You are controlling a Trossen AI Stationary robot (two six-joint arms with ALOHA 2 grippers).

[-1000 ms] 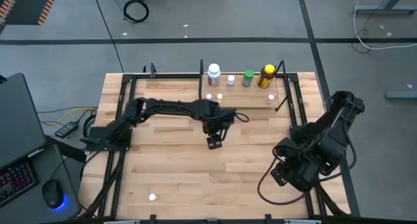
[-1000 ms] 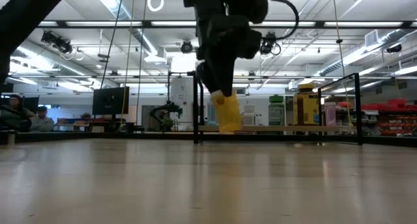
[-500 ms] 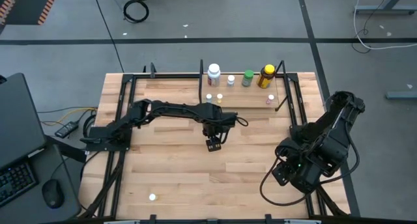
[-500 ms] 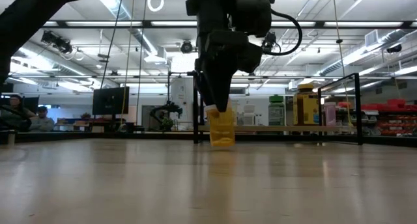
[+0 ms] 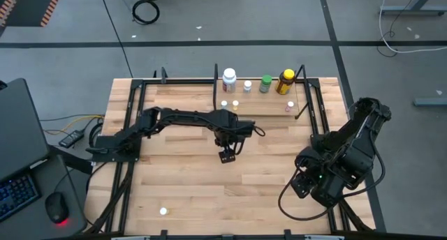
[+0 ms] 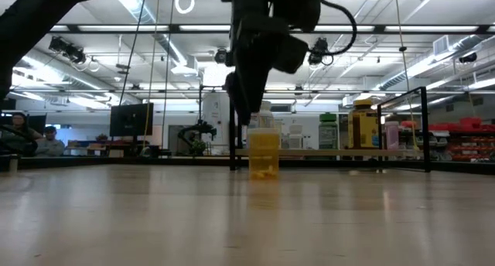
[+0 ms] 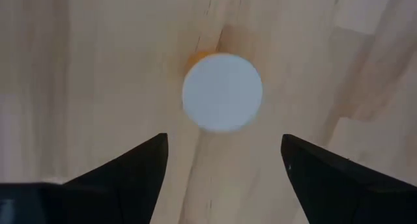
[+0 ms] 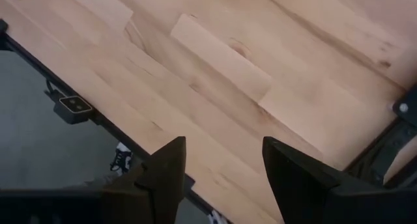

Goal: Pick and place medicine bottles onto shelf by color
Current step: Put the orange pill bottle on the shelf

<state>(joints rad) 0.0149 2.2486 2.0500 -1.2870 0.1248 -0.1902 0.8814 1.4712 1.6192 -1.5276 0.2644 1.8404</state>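
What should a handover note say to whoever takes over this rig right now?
Left gripper: open, above mid-table, just over a yellow bottle with a white cap, standing free on the table.
Right gripper: open, holding nothing, parked at the table's right edge.
Done: white, green and yellow-capped dark brown bottles plus several tiny ones stand on the shelf.
Left: the mid-table yellow bottle and a small white one near the front-left corner.
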